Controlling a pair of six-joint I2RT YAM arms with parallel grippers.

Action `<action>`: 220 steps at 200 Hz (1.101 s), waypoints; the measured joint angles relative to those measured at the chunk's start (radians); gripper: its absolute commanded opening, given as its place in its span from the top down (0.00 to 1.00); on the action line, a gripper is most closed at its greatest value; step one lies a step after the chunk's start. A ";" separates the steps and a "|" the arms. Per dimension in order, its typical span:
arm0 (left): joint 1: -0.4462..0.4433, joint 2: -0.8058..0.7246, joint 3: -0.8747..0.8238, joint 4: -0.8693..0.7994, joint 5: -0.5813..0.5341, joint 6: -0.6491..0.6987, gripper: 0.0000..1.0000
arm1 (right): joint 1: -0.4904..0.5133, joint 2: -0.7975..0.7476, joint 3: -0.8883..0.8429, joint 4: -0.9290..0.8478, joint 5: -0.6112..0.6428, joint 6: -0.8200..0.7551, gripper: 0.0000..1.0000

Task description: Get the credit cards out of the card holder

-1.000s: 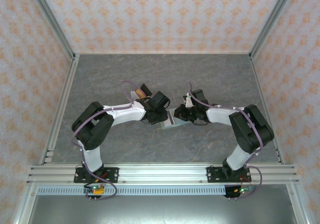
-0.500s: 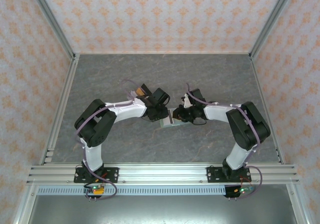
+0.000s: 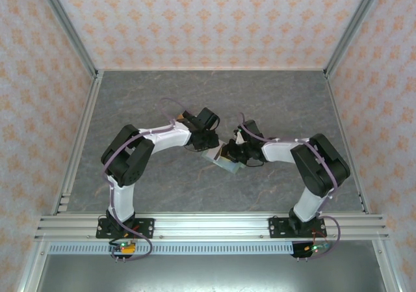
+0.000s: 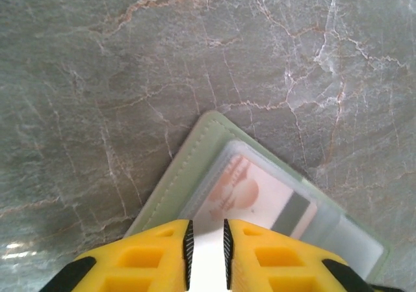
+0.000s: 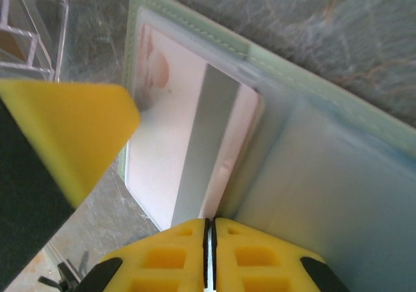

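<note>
The sage-green card holder lies open between both arms, its stitched panel toward the left arm. A whitish credit card with a grey stripe sits under the clear sleeve. My left gripper hovers at the card's end, jaws a narrow gap apart with whitish card surface showing in the gap. One of its fingers overlaps the card. My right gripper is shut on the holder's thin edge at the fold, and the other panel tilts up. The golden-brown card is mostly hidden behind the left arm.
A clear plastic box stands just past the holder's far end. A small brown bundle peeks out behind the left arm. Grey marble tabletop spreads on all sides, bounded by aluminium rails and patterned walls.
Both grippers have drawn closer together. The card holder has turned with them and now lies at an angle.
</note>
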State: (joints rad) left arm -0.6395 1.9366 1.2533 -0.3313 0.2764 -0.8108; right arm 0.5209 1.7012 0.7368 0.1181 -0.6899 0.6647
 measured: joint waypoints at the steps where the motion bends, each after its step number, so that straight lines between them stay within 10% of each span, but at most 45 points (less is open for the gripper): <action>1: 0.000 0.000 0.000 -0.002 0.000 0.000 0.72 | 0.000 -0.001 -0.001 0.001 0.001 0.001 0.89; 42: -0.002 -0.047 -0.024 -0.027 -0.021 0.036 0.59 | -0.017 -0.027 -0.043 0.065 0.050 0.047 0.84; 220: -0.028 0.031 0.183 -0.107 -0.023 0.158 0.61 | -0.044 -0.179 -0.051 -0.025 0.232 0.099 0.79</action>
State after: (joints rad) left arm -0.6678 1.9678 1.4361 -0.4385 0.2535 -0.6533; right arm 0.4767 1.5227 0.6857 0.0933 -0.4576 0.7639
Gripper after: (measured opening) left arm 0.382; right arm 0.204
